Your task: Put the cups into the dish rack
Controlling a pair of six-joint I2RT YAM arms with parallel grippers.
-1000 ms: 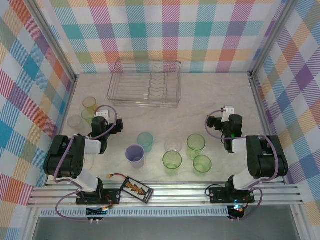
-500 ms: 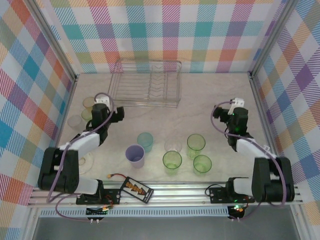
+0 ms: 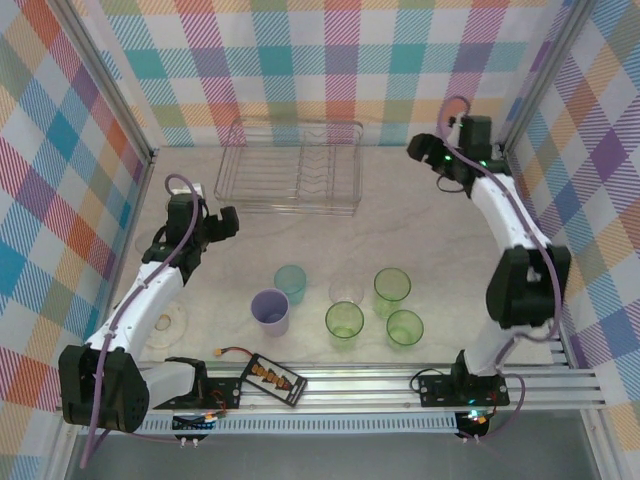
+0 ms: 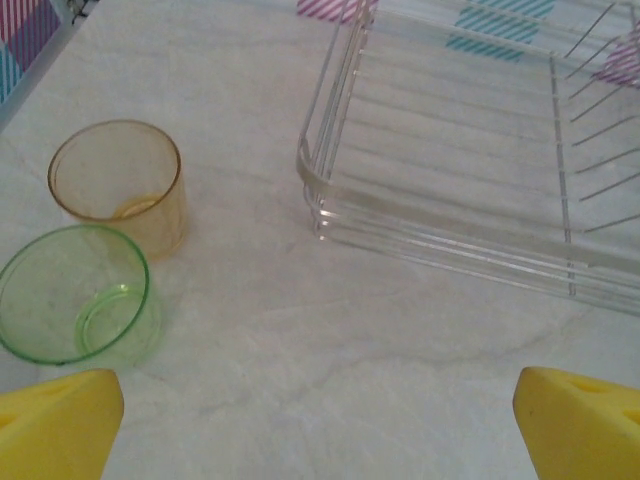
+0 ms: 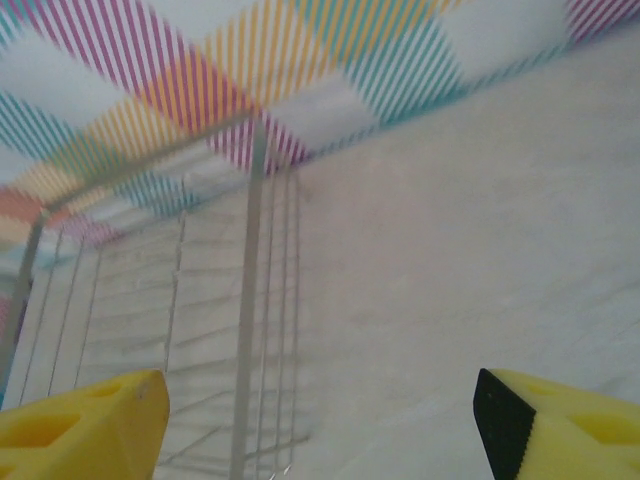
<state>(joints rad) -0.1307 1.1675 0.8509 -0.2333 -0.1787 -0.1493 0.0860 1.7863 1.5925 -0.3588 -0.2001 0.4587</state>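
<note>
The dish rack (image 3: 290, 165) stands at the back of the table, with nothing in it. Several cups stand mid-table: a teal cup (image 3: 290, 282), a lilac cup (image 3: 270, 310), a clear cup (image 3: 345, 290) and three light green cups (image 3: 392, 287) (image 3: 344, 320) (image 3: 405, 327). My left gripper (image 3: 224, 222) hovers open off the rack's front left corner. In the left wrist view an orange cup (image 4: 122, 185) and a green cup (image 4: 75, 295) stand left of the open left gripper (image 4: 318, 430), with the rack (image 4: 470, 150) ahead. My right gripper (image 3: 422, 152) hangs open beside the rack's right end (image 5: 170, 330), and the right gripper (image 5: 320, 430) holds nothing.
A flat black box with orange marks (image 3: 272, 378) lies at the near edge by the left arm's base. A clear cup (image 3: 165, 322) stands near the left wall. Checked walls close in the table on three sides.
Both arms have stretched out toward the back. The left gripper moved up toward the rack's left corner. The right gripper swung to the far right corner, beside the rack.
</note>
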